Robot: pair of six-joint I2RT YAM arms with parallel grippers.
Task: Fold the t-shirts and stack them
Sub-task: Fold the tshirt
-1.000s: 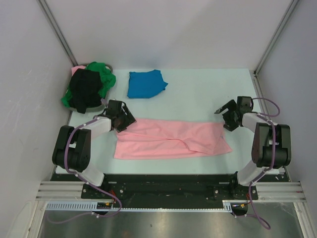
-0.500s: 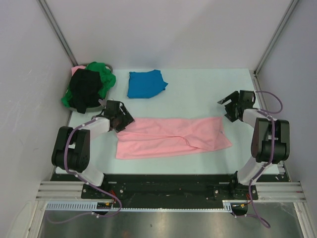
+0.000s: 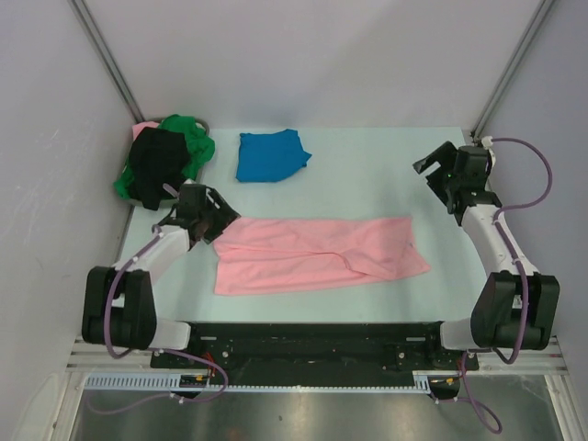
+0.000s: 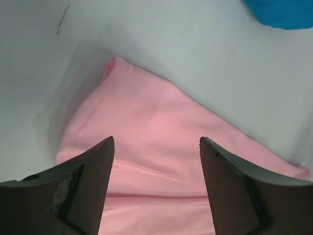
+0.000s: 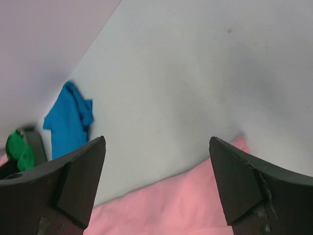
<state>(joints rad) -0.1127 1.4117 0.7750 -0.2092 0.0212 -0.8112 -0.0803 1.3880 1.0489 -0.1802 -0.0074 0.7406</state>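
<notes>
Now we see the light pink t-shirt (image 3: 317, 253) lying as a long flat band across the near middle of the desk (image 3: 367, 175). Our left jaws stand open over its far left corner (pink cloth fills the gap in the wrist view), gripping nothing. Our right jaws gape wide too, above bare desk beyond its far right corner. The bright blue t-shirt (image 3: 269, 154) lies farther back, and the green t-shirt (image 3: 196, 142) and black t-shirt (image 3: 156, 165) are heaped far left.

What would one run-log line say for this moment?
pink t-shirt: folded strip, flat | left gripper: open, over its left end | right gripper: open, empty
</notes>
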